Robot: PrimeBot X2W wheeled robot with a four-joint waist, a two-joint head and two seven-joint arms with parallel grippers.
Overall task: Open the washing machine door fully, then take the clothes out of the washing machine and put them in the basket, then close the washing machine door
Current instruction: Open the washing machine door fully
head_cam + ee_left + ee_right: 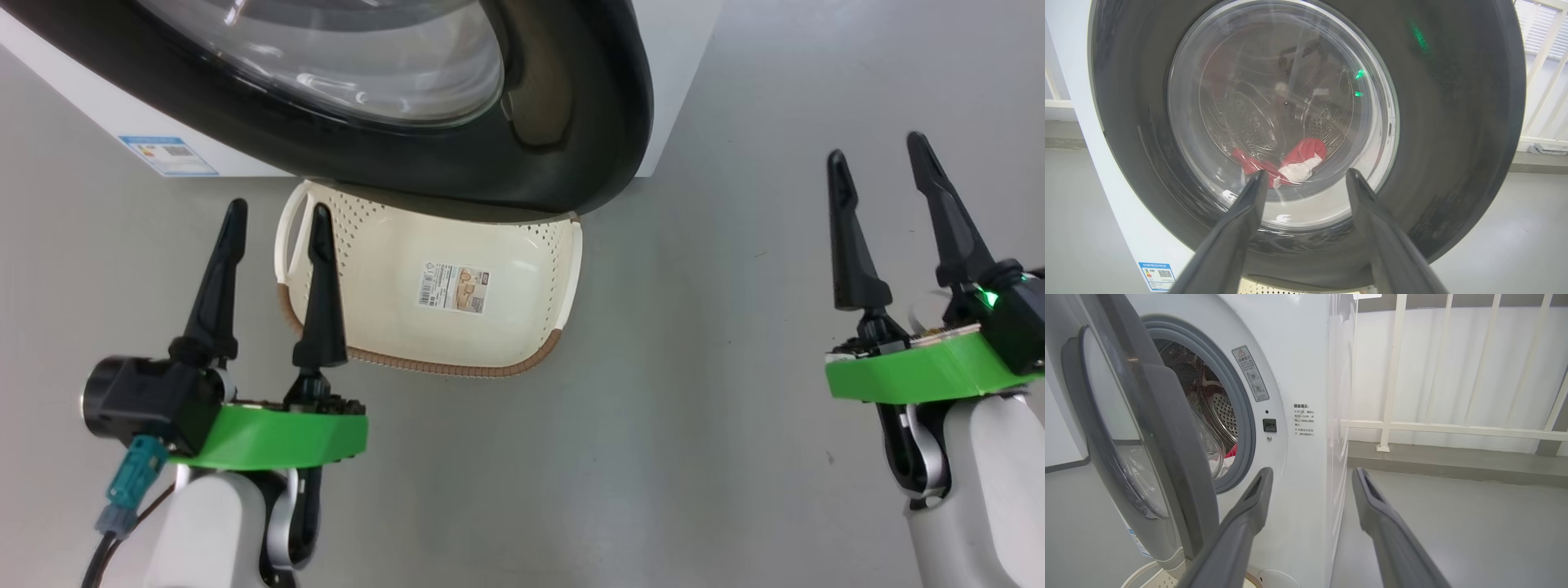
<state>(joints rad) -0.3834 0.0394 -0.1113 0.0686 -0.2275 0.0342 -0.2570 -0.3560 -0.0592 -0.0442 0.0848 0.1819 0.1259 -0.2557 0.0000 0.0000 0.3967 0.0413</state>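
The washing machine door (490, 163) with its black rim and glass bowl stands partly open, swung out over the far part of the basket (522, 269). In the right wrist view the door (1163, 457) is ajar in front of the drum opening of the white washing machine (1298, 375). Red and white clothes (1298, 161) lie in the drum, seen through the glass. My left gripper (273, 216) is open and empty, in front of the door above the basket's left end. My right gripper (878, 159) is open and empty, off to the door's right.
Grey floor (702, 408) spreads around the basket and to the machine's right. A white railing (1453, 428) with a pale curtain behind it runs along the wall right of the machine. A blue label (167, 155) sits low on the machine's front.
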